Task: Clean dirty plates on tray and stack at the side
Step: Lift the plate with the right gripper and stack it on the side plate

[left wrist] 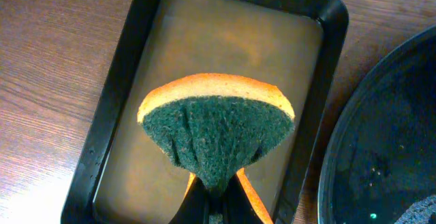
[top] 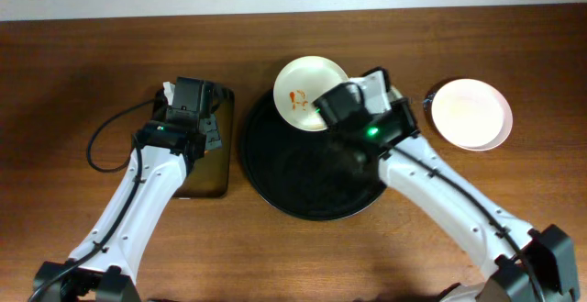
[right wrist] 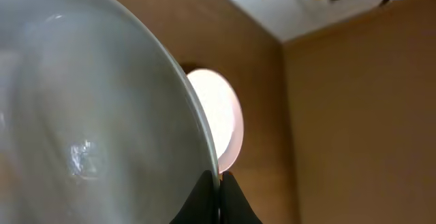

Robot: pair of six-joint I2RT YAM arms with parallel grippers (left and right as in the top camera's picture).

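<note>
White plate (right wrist: pixel 95 115) rim pinched by right gripper (right wrist: pixel 219 186) (left gripper (left wrist: pixel 216 186) clamps sponge (left wrist: pixel 218 129)).

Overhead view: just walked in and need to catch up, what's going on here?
The right gripper holds a white plate by its rim at the far edge of the black tray. The left gripper pinches a green-and-orange sponge above the small rectangular tray of brownish liquid. A pale pink plate lies beside the black tray.
</note>
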